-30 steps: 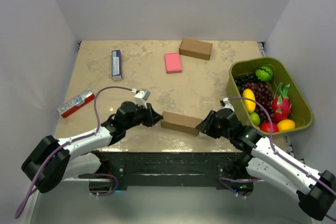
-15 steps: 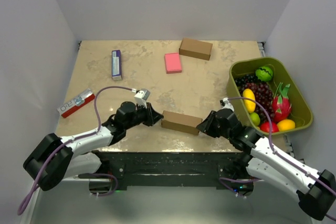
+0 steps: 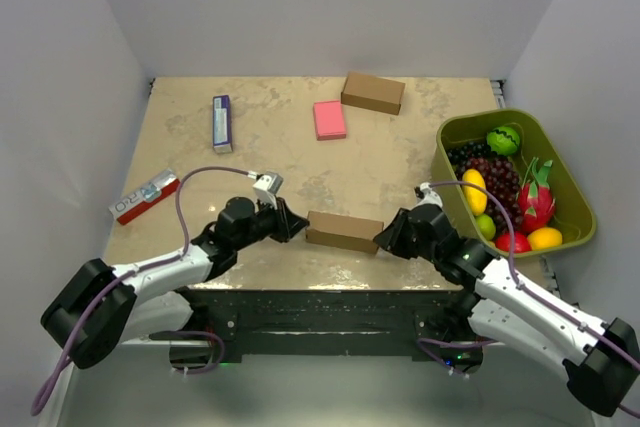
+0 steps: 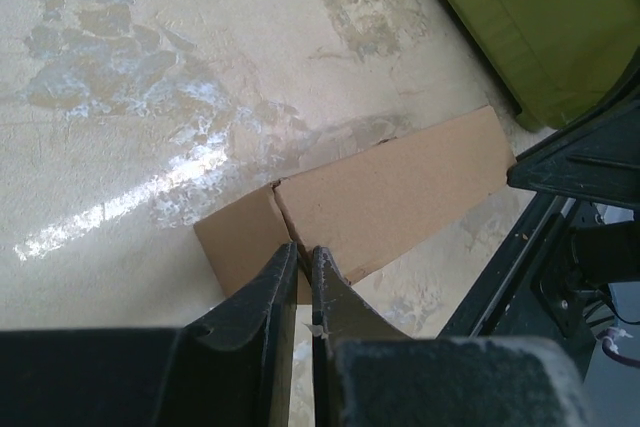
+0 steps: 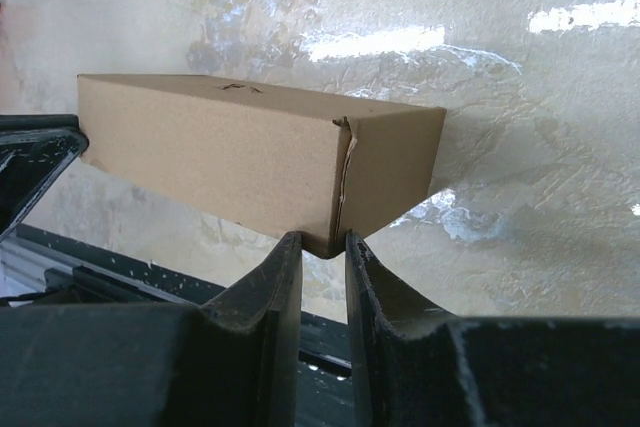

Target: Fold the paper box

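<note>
Pinched thin end edge of paper box (image 3: 345, 232) with left fingers (image 4: 278, 282), gap very narrow. Pinched low corner of other end with right fingers (image 5: 283, 272), gap narrow too. Held box closed up, stretched straight between both sets of fingers, by near edge of table (image 3: 400, 167). Could not tell if box touched table. Saw green bin (image 4: 520, 17) with fruit (image 3: 500, 182) off right of right fingers. Saw pink block (image 3: 329, 119) and other brown box (image 3: 373, 93) well beyond fingers. Saw purple pack (image 3: 222, 123) and red pack (image 3: 145, 197) beyond left fingers.
</note>
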### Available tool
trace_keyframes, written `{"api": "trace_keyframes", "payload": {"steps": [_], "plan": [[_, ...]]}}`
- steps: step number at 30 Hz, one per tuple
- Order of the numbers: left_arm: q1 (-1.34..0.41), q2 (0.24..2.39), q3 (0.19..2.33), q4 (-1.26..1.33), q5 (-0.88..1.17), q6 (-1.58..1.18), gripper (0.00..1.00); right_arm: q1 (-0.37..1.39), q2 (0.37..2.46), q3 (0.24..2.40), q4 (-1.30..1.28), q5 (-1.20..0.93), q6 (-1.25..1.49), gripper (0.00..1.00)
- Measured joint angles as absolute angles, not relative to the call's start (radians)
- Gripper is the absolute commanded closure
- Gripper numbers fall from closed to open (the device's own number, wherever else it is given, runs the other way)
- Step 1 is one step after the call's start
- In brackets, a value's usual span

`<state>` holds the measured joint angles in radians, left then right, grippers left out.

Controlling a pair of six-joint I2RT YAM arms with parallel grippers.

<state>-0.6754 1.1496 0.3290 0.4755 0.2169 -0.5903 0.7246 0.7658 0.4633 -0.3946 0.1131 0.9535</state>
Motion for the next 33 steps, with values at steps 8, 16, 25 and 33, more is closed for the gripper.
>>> {"api": "trace_keyframes", "payload": {"steps": [8, 16, 25, 33], "plan": [[-0.676, 1.066, 0.28, 0.462, 0.249, -0.591, 0.87, 0.724, 0.724, 0.471, -0.443, 0.057, 0.91, 0.88], [-0.683, 0.982, 0.246, 0.386, 0.28, -0.591, 0.62, 0.724, 0.689, 0.467, -0.488, 0.026, 0.899, 0.76], [-0.683, 1.046, 0.237, 0.34, 0.254, -0.584, 0.4, 0.724, 0.804, 0.467, -0.431, 0.002, 0.874, 0.55], [-0.673, 1.058, 0.305, 0.285, 0.196, -0.548, 0.19, 0.724, 0.838, 0.54, -0.424, 0.023, 0.808, 0.17]]}}
